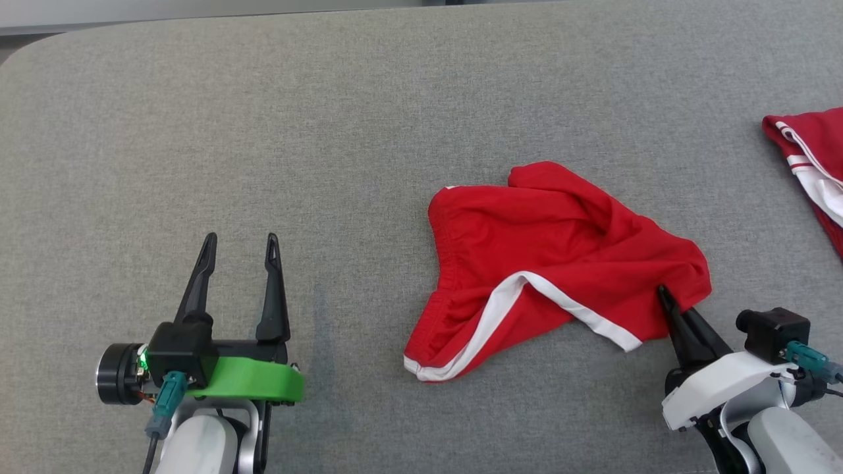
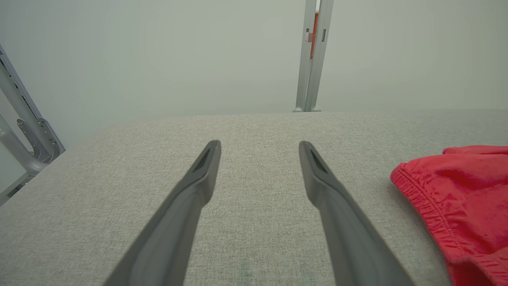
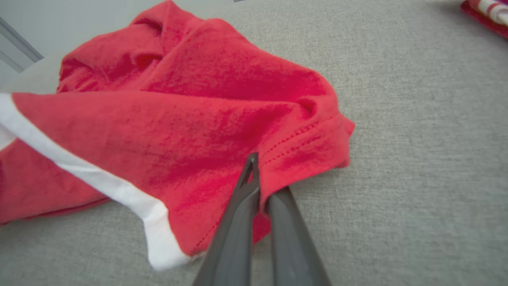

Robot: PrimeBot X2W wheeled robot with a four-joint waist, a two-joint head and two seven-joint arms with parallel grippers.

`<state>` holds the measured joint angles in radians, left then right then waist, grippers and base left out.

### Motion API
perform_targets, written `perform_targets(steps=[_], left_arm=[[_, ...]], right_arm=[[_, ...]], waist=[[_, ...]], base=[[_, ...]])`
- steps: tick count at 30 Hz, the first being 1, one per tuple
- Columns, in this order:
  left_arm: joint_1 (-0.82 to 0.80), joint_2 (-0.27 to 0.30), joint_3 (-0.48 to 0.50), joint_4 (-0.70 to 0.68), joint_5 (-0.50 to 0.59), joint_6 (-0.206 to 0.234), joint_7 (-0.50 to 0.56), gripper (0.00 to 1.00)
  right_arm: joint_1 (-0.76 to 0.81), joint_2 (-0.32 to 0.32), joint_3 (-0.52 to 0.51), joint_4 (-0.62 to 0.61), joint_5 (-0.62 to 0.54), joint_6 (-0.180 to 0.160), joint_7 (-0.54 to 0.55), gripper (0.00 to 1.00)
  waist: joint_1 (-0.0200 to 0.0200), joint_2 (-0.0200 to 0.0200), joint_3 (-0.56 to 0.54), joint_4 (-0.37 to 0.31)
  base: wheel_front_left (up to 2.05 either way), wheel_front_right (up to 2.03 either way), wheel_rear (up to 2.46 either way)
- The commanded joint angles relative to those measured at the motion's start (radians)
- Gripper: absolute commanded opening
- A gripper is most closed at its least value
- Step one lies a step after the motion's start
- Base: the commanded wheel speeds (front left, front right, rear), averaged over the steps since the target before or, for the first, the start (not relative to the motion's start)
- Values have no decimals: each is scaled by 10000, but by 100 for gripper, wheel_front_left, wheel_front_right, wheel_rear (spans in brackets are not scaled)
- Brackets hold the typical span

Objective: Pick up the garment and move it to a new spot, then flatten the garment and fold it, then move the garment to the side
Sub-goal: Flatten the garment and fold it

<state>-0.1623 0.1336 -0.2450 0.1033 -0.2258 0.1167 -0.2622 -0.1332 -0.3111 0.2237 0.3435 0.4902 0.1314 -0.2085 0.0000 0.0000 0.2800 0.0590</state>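
The red garment [image 1: 553,263] lies in a loose heap on the grey surface [image 1: 329,131], a little right of the middle. Its waistband is turned toward the left and a white stripe [image 1: 527,289] runs along its near edge. It is bunched rather than spread, so I'd judge this to be the very start, the pick-up before carrying it to a new spot.

The right tool [image 1: 664,295] is pinched shut on the near right corner of the garment, at the stitched hem [image 3: 301,135]. That corner makes sense as a handle: it sticks out from the heap, and a doubled hem gives the thin fingers something firm to bite. In the wrist view one finger lies on top of the cloth and the other comes in beneath it. I can't quite tell how many layers are caught, since the fold hides the lower tip. The arm comes in low from the near right, fingers slanting forward and to the left, close to the surface.

The left tool [image 1: 240,247] has its fingers wide apart and holds nothing. It sits over bare surface well to the left of the garment, pointing straight away from the robot. It looks parked out of the way, ready for a second corner when the spreading begins.

A second red garment [image 1: 813,158] with white trim lies at the far right edge, well apart from the one in hand.
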Motion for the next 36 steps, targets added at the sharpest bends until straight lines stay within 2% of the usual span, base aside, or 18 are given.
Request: perform_targets(steps=[1,5,10,15,21,27,28,29,30,36], left_arm=[[-126,-29,40,-7,119,-22,-26,100],[18,-68,112,-54,155,-36,-27,100],[19,-119,139,-74,221,-92,-28,100],[-217,-211,84,-70,277,-199,-28,100],[-448,-375,-7,12,339,-320,-27,100],[-711,-534,-122,88,404,-442,-17,100],[-743,-562,-117,99,405,-456,-17,100],[-757,-580,-110,106,411,-462,-17,100],[-770,-601,-107,112,425,-477,-17,100],[-715,-671,2,177,492,-490,-17,100]], right_arm=[[56,-123,10,-258,38,-16,-120,0],[330,-304,-121,-1281,-24,-16,11,0],[200,-260,-385,-2618,-63,-14,755,0],[-531,-219,-340,-3198,-28,-14,1375,0],[-1877,-253,-126,-2523,213,-14,1750,0],[-3256,-336,276,-923,580,-14,1587,0],[-3431,-324,380,-613,673,-14,1527,19],[-3532,-353,451,-353,699,-14,1514,44],[-3639,-382,534,-77,751,-14,1432,100],[-3550,-645,1005,673,925,-14,641,100]], waist=[[0,0,-43,4],[0,0,-108,-69],[0,0,-80,-116],[0,0,81,22],[0,0,404,371],[0,0,778,757],[0,0,804,795],[0,0,816,815],[0,0,828,840],[0,0,709,712]], base=[[0,0,0],[0,0,0],[0,0,0],[0,0,0],[0,0,0],[0,0,0],[0,0,0],[0,0,0],[0,0,0],[0,0,0]])
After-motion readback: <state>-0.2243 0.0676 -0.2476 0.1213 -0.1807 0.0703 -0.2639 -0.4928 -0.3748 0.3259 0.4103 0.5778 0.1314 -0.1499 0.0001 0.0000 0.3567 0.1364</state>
